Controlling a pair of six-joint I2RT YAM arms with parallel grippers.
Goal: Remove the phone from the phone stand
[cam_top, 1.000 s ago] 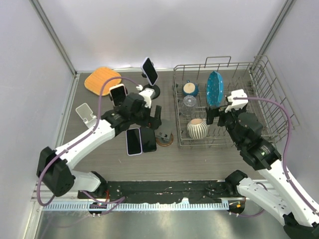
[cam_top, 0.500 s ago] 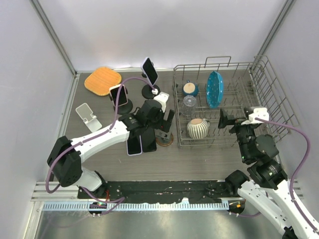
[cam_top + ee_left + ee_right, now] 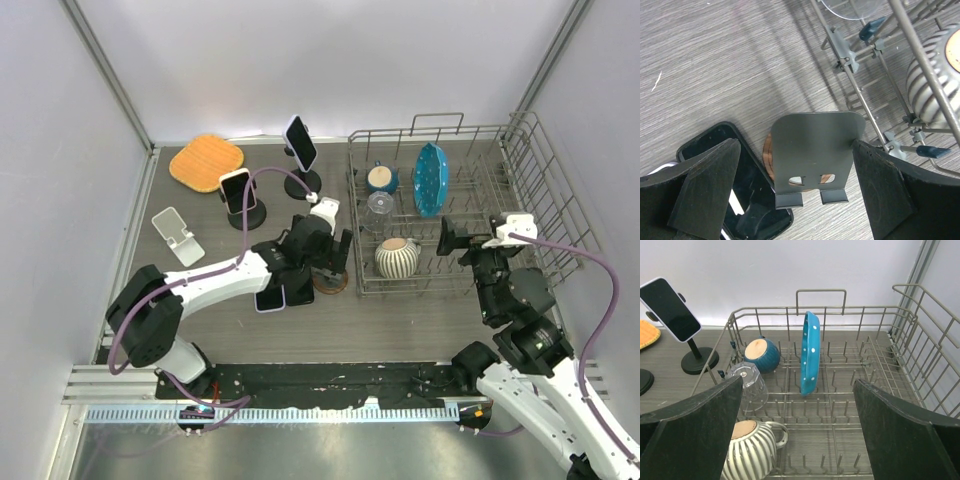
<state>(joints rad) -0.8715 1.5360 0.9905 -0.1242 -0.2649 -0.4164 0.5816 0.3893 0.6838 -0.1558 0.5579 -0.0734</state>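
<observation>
Seemingly I'm done: left tool spread over the bare stand, phone flat at its 9 o'clock, right tool spread too.

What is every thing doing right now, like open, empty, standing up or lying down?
Left fingers, open, empty.
Right fingers, open, empty.
Grey stand, empty.
White stand, empty.
Back phone, mounted on tall stand.
Front phone, mounted on round stand.
Flat phones, lying on table.
Teal plate, upright in rack.
</observation>
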